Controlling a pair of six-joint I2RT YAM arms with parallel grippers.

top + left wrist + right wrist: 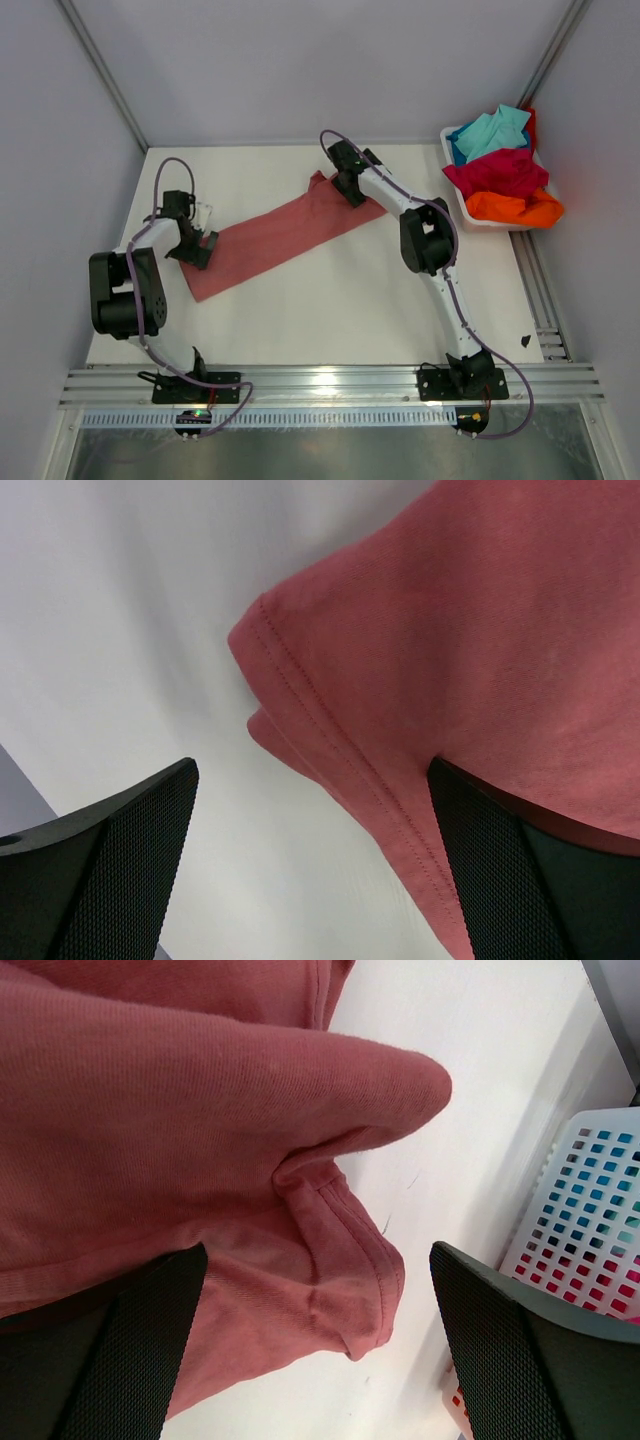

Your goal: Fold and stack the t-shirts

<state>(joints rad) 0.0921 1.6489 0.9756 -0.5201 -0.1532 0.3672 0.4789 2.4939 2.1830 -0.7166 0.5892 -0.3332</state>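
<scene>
The pink t-shirt (280,240) is spread diagonally mid-frame; its ends are straddled by the left claw (203,240) and right claw (351,194), wide open, empty.

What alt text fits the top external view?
A salmon-pink t-shirt, folded into a long strip, lies diagonally on the white table, the open left tool at its near-left end and the open right tool at its far-right end. A white tub at far right holds a turquoise tee, a crimson tee and an orange tee.
</scene>
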